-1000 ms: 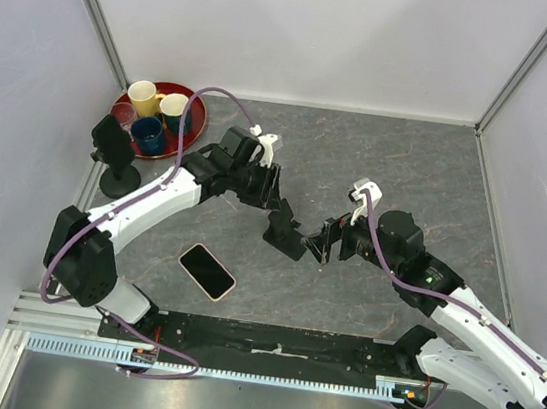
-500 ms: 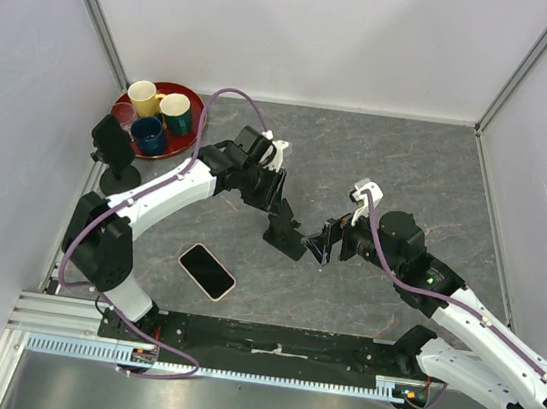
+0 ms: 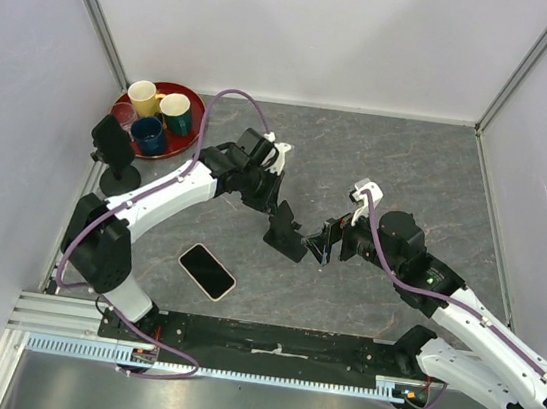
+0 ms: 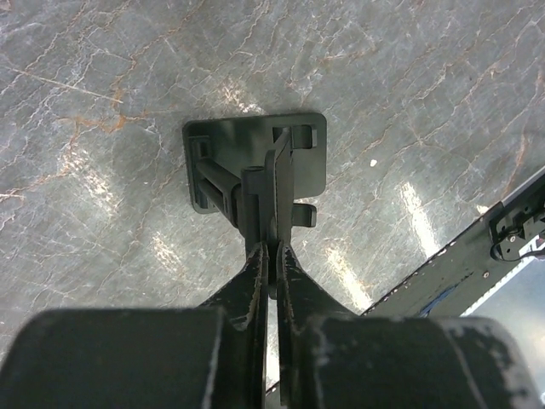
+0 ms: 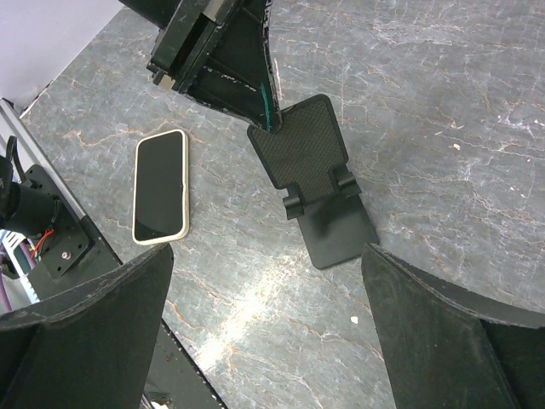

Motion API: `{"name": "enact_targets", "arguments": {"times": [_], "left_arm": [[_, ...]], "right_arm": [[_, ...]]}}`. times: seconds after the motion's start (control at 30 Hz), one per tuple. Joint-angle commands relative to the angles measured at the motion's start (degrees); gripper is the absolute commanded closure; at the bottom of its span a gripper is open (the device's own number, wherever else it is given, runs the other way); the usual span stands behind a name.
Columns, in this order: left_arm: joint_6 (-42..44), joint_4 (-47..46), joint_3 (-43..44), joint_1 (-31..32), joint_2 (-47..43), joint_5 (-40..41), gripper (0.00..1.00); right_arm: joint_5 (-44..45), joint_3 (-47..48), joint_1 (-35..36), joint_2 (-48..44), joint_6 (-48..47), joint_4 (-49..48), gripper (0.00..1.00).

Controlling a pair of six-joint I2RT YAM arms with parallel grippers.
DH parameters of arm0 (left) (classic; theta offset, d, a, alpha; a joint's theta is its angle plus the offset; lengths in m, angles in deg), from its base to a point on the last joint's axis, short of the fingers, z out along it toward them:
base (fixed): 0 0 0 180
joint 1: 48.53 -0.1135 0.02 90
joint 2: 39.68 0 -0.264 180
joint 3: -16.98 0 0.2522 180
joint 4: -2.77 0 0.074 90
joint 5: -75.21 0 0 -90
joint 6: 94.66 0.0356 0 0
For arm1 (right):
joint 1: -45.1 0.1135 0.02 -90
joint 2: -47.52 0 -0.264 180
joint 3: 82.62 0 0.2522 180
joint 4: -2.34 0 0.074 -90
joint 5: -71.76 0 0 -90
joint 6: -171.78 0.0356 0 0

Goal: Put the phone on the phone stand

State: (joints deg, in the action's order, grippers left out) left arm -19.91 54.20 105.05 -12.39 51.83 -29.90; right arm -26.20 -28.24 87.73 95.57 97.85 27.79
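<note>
Marbled grey table [image 3: 410,162], top view: we see the phone [image 3: 207,271] lying flat, apart from the phone stand [image 3: 287,239] at mid-table | left wrist: left gripper [image 4: 272,251] pinches the phone stand's upright plate | right wrist: right gripper [image 5: 268,298] spread wide above both, 1 phone left of the phone stand.

We are seeing a small matte black phone stand [image 3: 285,236] standing mid-table, with a cream-cased, dark-screened phone [image 3: 207,270] lying face-up to its near left.

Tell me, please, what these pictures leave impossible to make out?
- Top view: the stand merges with the dark left gripper over it; grip point hidden.
- Left wrist view: the phone lies outside the frame.
- Top view: the cups' contents are too small.
</note>
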Motion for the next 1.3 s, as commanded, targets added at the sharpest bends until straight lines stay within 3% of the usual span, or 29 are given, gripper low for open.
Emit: {"name": "enact_targets", "arguments": {"times": [0.0, 0.43, 0.73, 0.97, 1.07, 1.27], "left_arm": [[2.85, 1.79, 0.67, 0.86, -2.38, 4.82, 0.98], [1.54, 3.28, -3.99, -0.54, -16.35, 20.20, 0.98], [0.39, 10.75, -7.50, -14.59, -27.60, 23.37, 0.98], [3.81, 18.83, -8.74, -31.01, -34.11, 25.31, 0.98], [6.62, 18.41, -10.40, -37.86, -35.86, 24.87, 0.98], [10.14, 11.81, -14.80, -45.09, -35.96, 24.79, 0.98]], "right_arm": [[-0.65, -0.54, -0.18, -0.68, -0.34, -1.84, 0.02], [-1.26, -0.81, -0.09, -0.50, -0.25, -2.28, 0.02], [-3.10, -1.07, -0.18, -1.21, 0.45, -2.45, 0.02], [-6.09, -1.68, -0.18, -0.68, 1.24, -4.03, 0.02], [-8.02, -1.77, -0.18, -0.59, 1.67, -4.56, 0.02], [-11.54, -1.42, -0.01, -1.21, 2.38, -4.91, 0.02]]}}
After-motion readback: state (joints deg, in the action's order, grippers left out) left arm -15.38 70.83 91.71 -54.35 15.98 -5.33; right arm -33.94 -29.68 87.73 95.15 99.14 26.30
